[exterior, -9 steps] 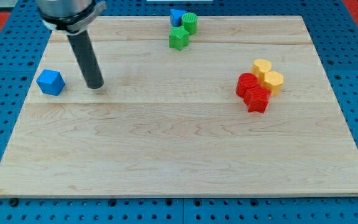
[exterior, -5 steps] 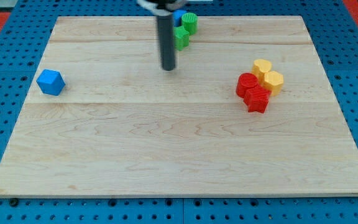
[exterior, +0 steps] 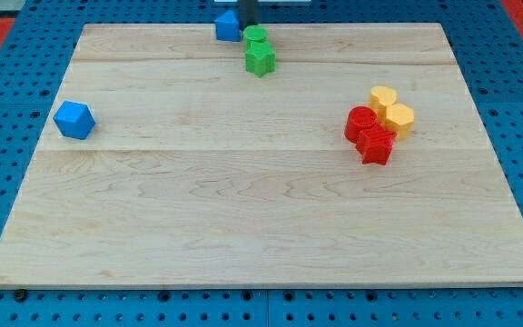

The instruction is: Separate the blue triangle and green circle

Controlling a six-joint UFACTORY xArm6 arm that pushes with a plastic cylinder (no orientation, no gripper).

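At the frame's top edge, my tip (exterior: pixel 248 24) sits between the blue triangle (exterior: pixel 227 26) and green circle (exterior: pixel 256 36); it carries no jaws.

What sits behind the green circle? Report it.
Behind the green circle, toward the view's top, stands my tip, with the blue triangle just to its left. The rod hides the board edge behind it; the green star sits in front.
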